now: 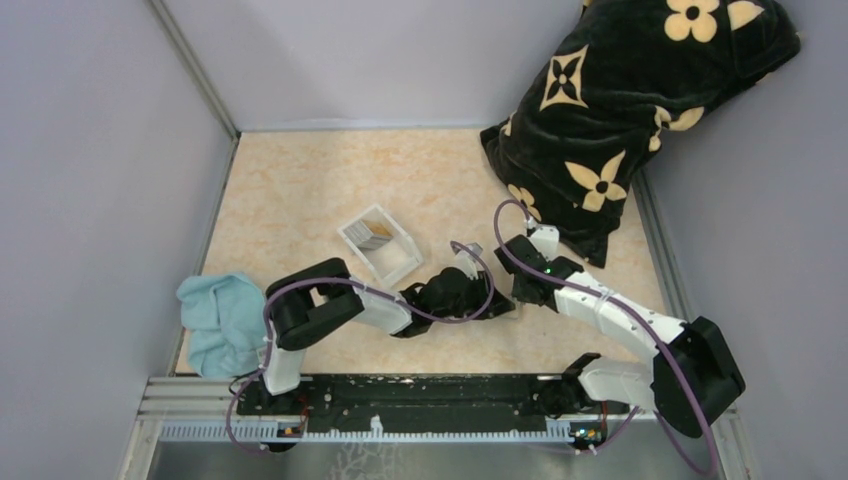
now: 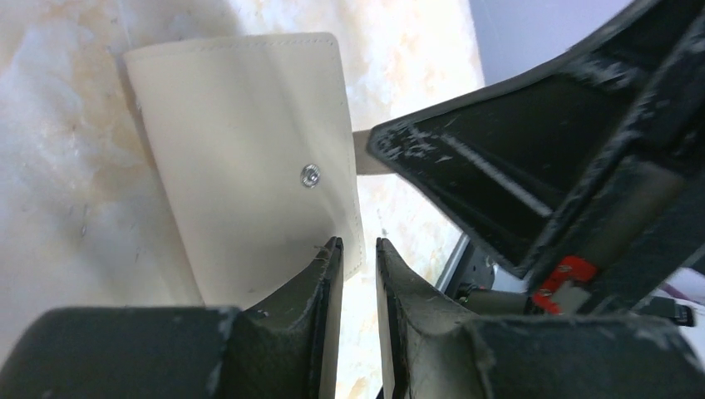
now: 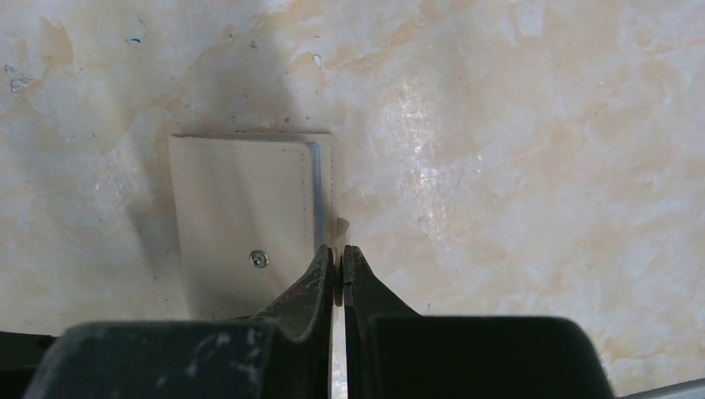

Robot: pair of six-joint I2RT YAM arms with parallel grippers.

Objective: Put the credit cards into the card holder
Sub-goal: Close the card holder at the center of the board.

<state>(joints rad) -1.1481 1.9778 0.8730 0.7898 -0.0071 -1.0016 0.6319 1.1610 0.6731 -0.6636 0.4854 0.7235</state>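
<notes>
Tan card holder (image 3: 241, 224) lies flat on counter (image 3: 540, 166), left fingers (image 2: 328, 283) slightly parted at its corner, right fingers (image 3: 320, 283) pinched shut at its silvery edge; I'd pin the flap, feed square, slow.

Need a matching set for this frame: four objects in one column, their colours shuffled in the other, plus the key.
Objects:
1. cloth
2. pillow
3. tray
4. card holder

Colours:
A. black with tan flowers
B. beige
C. light blue
D. white

Pairs: 1-C, 2-A, 3-D, 4-B
</notes>
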